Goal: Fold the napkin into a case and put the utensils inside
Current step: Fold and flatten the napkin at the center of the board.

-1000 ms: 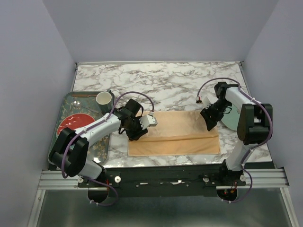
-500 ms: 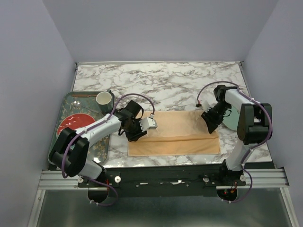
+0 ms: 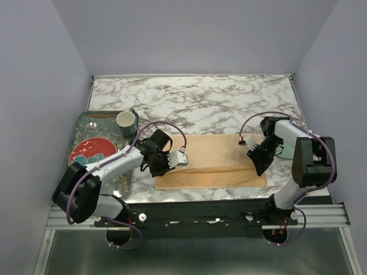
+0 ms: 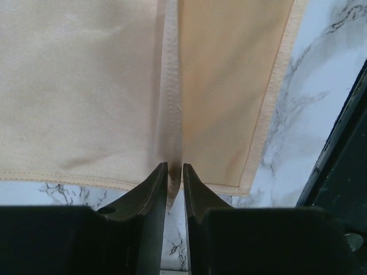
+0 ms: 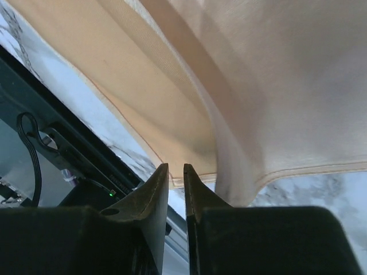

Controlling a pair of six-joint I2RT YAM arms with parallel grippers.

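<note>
The peach-orange napkin lies spread on the marble table with a fold line running left to right near its front. My left gripper is at the napkin's left edge. In the left wrist view it is shut on a raised ridge of the cloth. My right gripper is at the napkin's right edge. In the right wrist view its jaws stand almost closed, and a lifted fold of cloth runs down beside the right finger. No case has formed. I cannot make out the utensils.
A grey patterned tray at the left holds a cup and a red plate. A pale plate sits at the right, partly behind my right arm. The table's dark front rail is close to both grippers.
Both grippers have moved toward the table's front edge with the cloth, the right one farther. The fold line now lies nearer the front.
</note>
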